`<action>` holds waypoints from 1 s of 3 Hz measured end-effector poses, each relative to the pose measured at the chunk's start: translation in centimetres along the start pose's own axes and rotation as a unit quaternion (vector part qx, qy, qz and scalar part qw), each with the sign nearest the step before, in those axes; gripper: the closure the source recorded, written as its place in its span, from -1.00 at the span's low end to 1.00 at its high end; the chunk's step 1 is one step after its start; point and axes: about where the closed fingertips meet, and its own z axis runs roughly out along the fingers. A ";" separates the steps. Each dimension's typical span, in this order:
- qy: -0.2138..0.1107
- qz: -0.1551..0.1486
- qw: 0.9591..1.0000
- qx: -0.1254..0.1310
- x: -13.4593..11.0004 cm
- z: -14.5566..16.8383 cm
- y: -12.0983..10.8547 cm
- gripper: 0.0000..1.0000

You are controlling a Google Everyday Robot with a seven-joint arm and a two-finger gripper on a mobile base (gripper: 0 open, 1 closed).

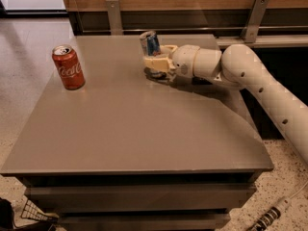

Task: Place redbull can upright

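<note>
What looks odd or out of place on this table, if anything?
Only the redbull can near the far edge of the table: it leans slightly rather than standing straight, gripped low by the tool. The Coca-Cola can at left stands upright. No spill or damage shows.

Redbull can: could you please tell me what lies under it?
The grey table lies below the redbull can; the gripper, closed around its lower half, leaves its base showing below the fingers.

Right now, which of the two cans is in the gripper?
The redbull can, slim and blue-silver, sits between the fingers of the gripper; the wider red Coke can stands alone, away from it.
</note>
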 end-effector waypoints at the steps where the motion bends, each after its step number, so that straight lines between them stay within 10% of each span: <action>1: -0.008 0.014 1.000 0.003 0.4 0.0 0.0 1.00; 3: -0.007 0.023 1.000 -0.007 -1.2 2.0 -1.4 1.00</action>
